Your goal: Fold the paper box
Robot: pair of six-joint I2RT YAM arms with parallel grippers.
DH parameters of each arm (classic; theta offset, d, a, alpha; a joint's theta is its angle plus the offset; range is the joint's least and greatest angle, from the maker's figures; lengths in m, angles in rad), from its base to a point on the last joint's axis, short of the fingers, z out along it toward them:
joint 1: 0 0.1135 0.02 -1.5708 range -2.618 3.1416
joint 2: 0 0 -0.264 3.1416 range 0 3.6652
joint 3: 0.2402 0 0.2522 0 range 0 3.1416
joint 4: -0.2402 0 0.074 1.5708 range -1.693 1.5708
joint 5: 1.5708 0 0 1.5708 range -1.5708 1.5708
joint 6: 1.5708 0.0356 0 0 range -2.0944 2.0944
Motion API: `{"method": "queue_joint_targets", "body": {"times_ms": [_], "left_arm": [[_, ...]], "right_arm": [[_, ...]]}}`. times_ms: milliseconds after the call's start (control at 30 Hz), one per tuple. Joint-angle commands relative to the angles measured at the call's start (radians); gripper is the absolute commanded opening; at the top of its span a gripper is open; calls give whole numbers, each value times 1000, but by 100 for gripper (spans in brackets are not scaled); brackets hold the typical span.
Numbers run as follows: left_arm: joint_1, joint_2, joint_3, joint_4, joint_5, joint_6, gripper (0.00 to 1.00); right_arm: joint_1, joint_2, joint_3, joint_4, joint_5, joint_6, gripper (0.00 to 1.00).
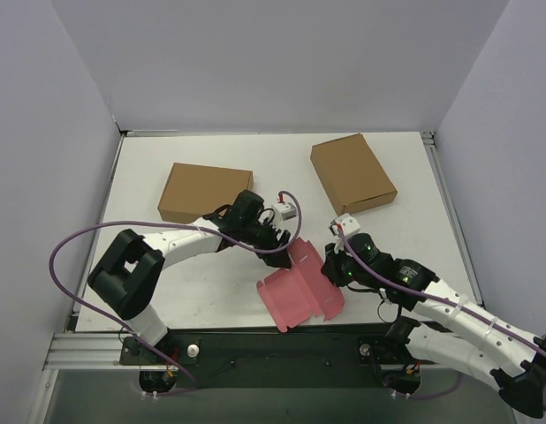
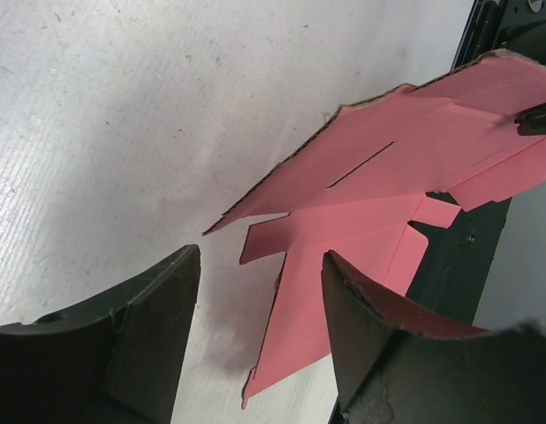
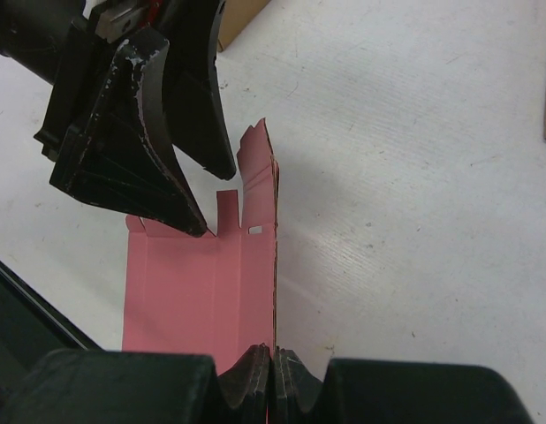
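The paper box (image 1: 299, 296) is an unfolded pink sheet at the near edge of the bench (image 1: 211, 296), in the middle, between the two arms. Most of it lies low on the bench, and its near corner reaches the black rail. One panel is raised along a crease and rises towards the arms.

The right fingers (image 3: 255, 375) are pressed together on the right edge of that raised panel. In the right wrist view the panel stands on edge straight ahead of them, and the rest of the sheet spreads out to its left.

The left fingers (image 2: 154, 327) stand wide apart and hold nothing. They hang over the far end of the sheet, and in the left wrist view its tabs and slot show beyond the gap between them. In the right wrist view the tip of one left finger comes down at the sheet's far edge beside a small tab. Whether it touches the card cannot be told.

Two brown boxes lie farther back, well apart from the sheet. One (image 1: 205, 193) is behind the left arm and the other (image 1: 352, 174) is at the back right.
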Motion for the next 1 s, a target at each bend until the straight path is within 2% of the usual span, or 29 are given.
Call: {"method": "queue_joint_targets", "body": {"times_ms": [0, 67, 233, 367, 567, 967], "left_arm": [[-16, 13, 17, 45, 34, -11, 60], [-25, 13, 20, 44, 36, -9, 57], [-47, 10, 20, 35, 18, -6, 39], [-68, 7, 22, 28, -6, -1, 32], [-107, -4, 15, 33, -50, -3, 28], [-174, 39, 11, 53, -79, -52, 27]], "right_arm": [[-8, 13, 11, 30, -6, 11, 0], [-9, 14, 11, 31, -5, 11, 0], [-12, 13, 11, 31, 12, 19, 0], [-11, 22, 12, 31, 40, 27, 0], [-11, 54, 17, 33, 58, 38, 0], [-12, 60, 3, 33, 112, 58, 0]]}}
